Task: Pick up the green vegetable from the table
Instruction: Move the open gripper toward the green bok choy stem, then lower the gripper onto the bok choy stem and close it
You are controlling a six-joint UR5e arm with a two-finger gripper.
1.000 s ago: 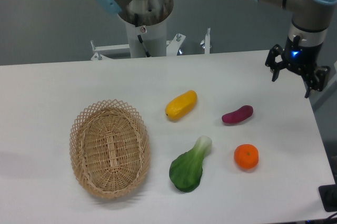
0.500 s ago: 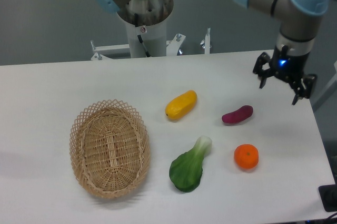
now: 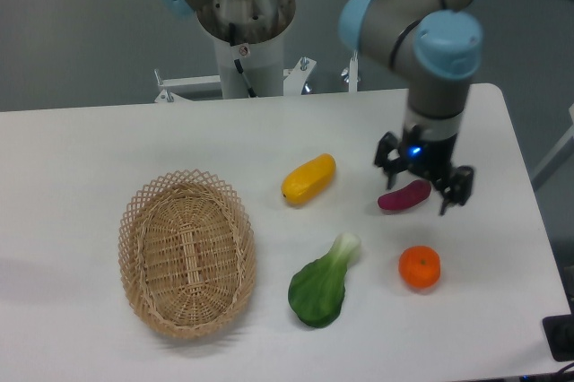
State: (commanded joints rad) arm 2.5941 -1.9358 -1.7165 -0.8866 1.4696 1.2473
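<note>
The green vegetable (image 3: 321, 282) lies flat on the white table (image 3: 90, 149), front middle, its pale stem pointing up-right and its dark leaf toward the front edge. My gripper (image 3: 419, 186) hangs open and empty over the small purple vegetable (image 3: 403, 195), up and to the right of the green vegetable and well apart from it. Its two dark fingers (image 3: 386, 167) stand on either side of the purple vegetable as seen from the camera.
A yellow oblong fruit (image 3: 308, 178) lies behind the green vegetable. An orange (image 3: 419, 267) sits to its right. An oval wicker basket (image 3: 186, 252) stands to its left. The robot base column (image 3: 242, 37) rises behind the table.
The arm has swung left and forward from the table's far right edge. The gripper now hangs over the purple vegetable. Nothing on the table has moved.
</note>
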